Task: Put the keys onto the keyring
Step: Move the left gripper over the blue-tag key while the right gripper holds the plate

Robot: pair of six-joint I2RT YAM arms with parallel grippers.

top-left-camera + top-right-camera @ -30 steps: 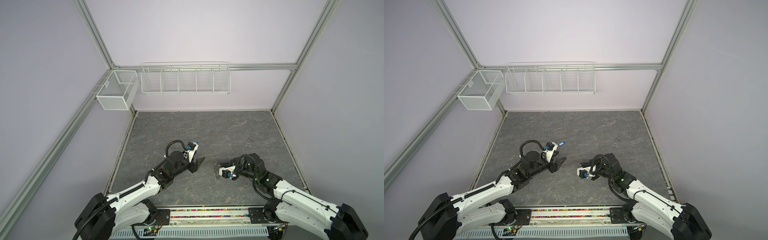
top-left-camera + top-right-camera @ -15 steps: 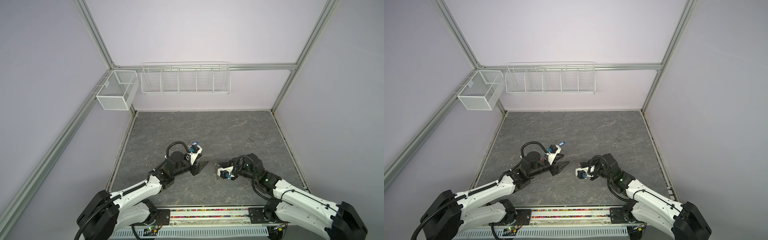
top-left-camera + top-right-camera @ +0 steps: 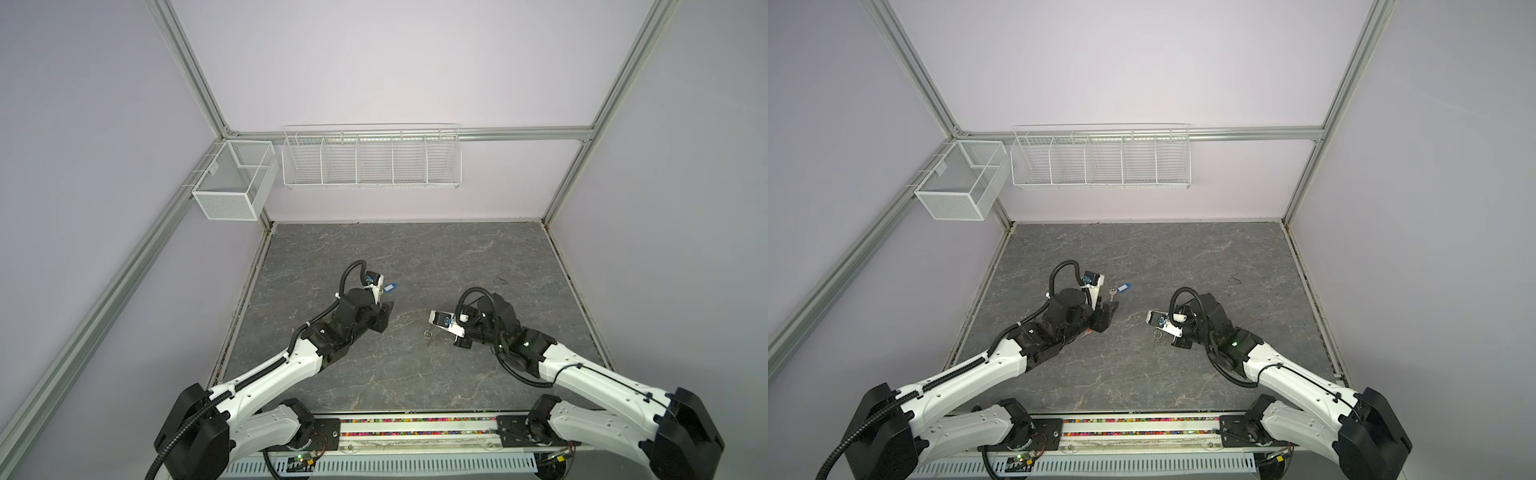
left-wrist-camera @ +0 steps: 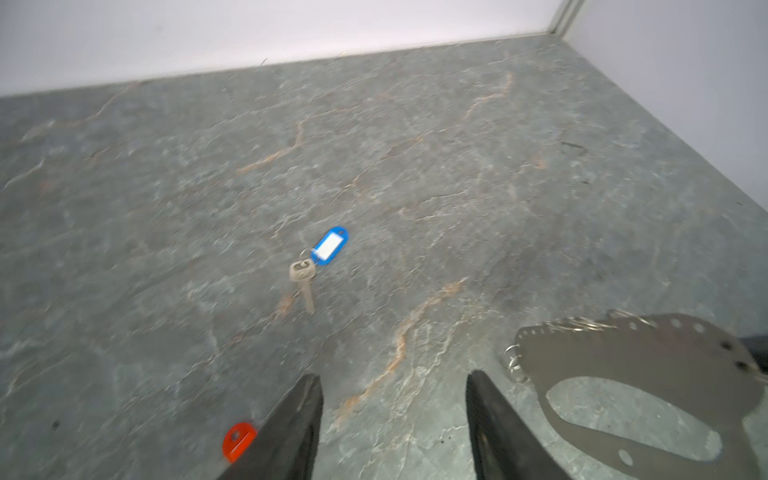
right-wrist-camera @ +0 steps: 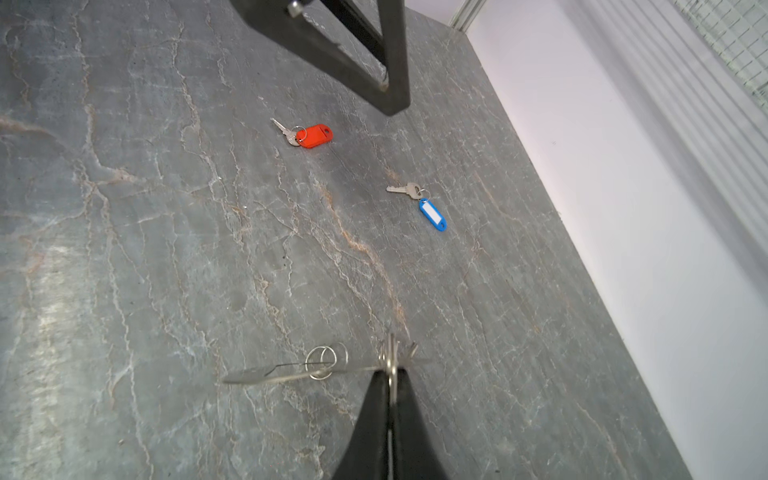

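The right pincer [image 5: 390, 376] is pinching the keyring [image 4: 648, 361] by one edge, fingers pressed tight on the grey plate. It is holding the plate steeply tilted, with small rings dangling from the rim. The left pincer [image 4: 392, 376] is hovering spread and empty over the table [image 4: 457, 166], and the keyring is being held up near it, off to its right. The blue key [image 4: 301, 272] is lying on the table a little beyond the left pincer, toward the back wall. The red key [image 5: 316, 135] is lying close beside one finger of the left pincer, its tag partly hidden in the left wrist view.
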